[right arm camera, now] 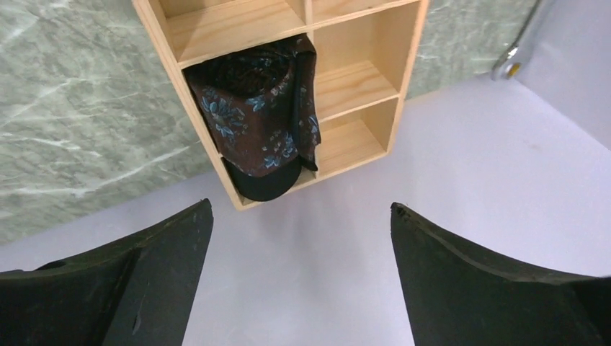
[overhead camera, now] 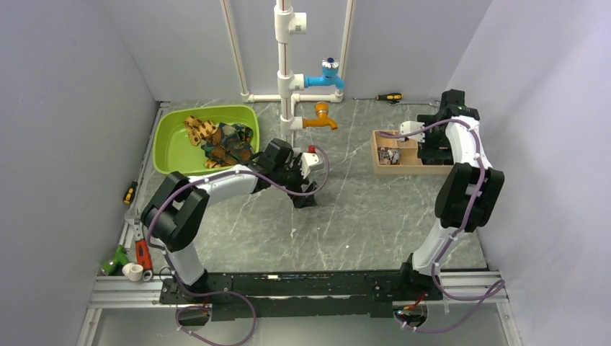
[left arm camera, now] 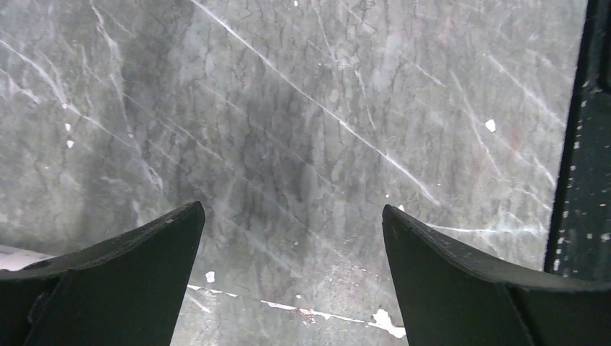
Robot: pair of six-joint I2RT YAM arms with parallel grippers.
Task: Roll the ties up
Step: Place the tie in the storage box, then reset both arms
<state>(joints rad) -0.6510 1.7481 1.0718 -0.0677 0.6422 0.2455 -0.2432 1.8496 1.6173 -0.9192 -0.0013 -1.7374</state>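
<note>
Grip is released and empty on both: left gripper (left arm camera: 292,216) over bare table (left arm camera: 302,108), right gripper (right arm camera: 299,213) above the wooden organiser (right arm camera: 357,83). I fear its rolled tie (right arm camera: 256,122), poking out, unrolls if nudged.

No text, label, brand or number can be read in any view; the ties (overhead camera: 220,142) bear only patterns, and the wooden box (overhead camera: 405,169) is unmarked.

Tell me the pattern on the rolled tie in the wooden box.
Dark brown with small blue flowers; the rolled tie shows best in the right wrist view.
</note>
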